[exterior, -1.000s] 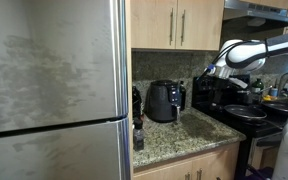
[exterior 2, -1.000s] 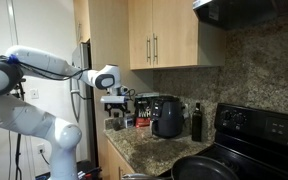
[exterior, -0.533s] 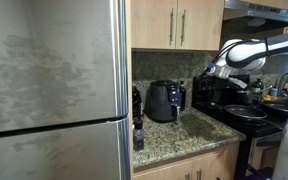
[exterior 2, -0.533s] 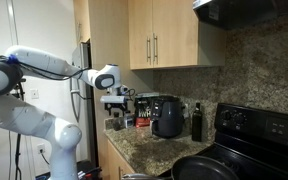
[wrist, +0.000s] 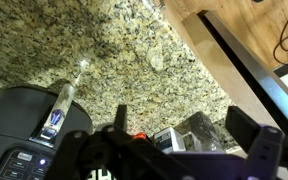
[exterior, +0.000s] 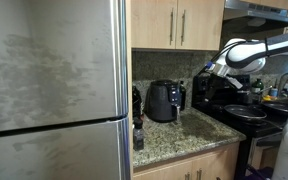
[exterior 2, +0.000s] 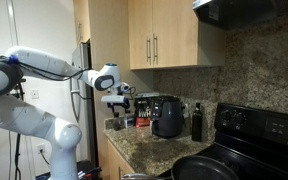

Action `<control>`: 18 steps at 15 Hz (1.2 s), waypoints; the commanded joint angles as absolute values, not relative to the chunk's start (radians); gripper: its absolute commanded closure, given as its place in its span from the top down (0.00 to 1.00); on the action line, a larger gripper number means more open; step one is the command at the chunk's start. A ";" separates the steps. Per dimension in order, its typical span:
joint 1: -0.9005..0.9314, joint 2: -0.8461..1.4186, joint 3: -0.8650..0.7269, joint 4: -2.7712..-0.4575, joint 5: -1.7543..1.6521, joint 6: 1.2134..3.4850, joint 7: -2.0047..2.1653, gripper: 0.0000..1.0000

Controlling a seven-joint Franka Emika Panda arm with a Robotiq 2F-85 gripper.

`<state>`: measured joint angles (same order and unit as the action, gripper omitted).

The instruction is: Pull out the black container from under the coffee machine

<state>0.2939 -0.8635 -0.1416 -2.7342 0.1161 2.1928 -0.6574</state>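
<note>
The coffee machine point(exterior: 164, 100) is a squat glossy black appliance on the granite counter against the backsplash. It shows in both exterior views point(exterior 2: 167, 116) and at the lower left of the wrist view point(wrist: 14, 135). I cannot make out the black container under it as a separate part. My gripper point(wrist: 189, 135) is open and empty. It point(exterior 2: 120, 98) hangs in the air above the counter, apart from the machine point(exterior: 207, 82). Its two dark fingers frame small items on the counter.
A dark bottle point(exterior 2: 195, 122) point(wrist: 57, 112) stands next to the machine. A white box point(wrist: 169, 138) and a glass cup point(wrist: 204, 128) sit below my fingers. A black stove point(exterior: 239, 112) point(exterior 2: 249, 135) adjoins the counter. A steel fridge point(exterior: 54, 90) stands at the counter's other end.
</note>
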 commanded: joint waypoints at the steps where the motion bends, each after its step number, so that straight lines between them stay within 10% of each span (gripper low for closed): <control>1: 0.291 -0.863 -0.139 -2.733 0.119 2.191 -0.659 1.00; 18: 0.260 -0.967 -0.085 -2.737 0.140 2.444 -0.322 1.00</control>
<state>0.2530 -0.9681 -0.0799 -2.7397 0.1492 2.4459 -0.3288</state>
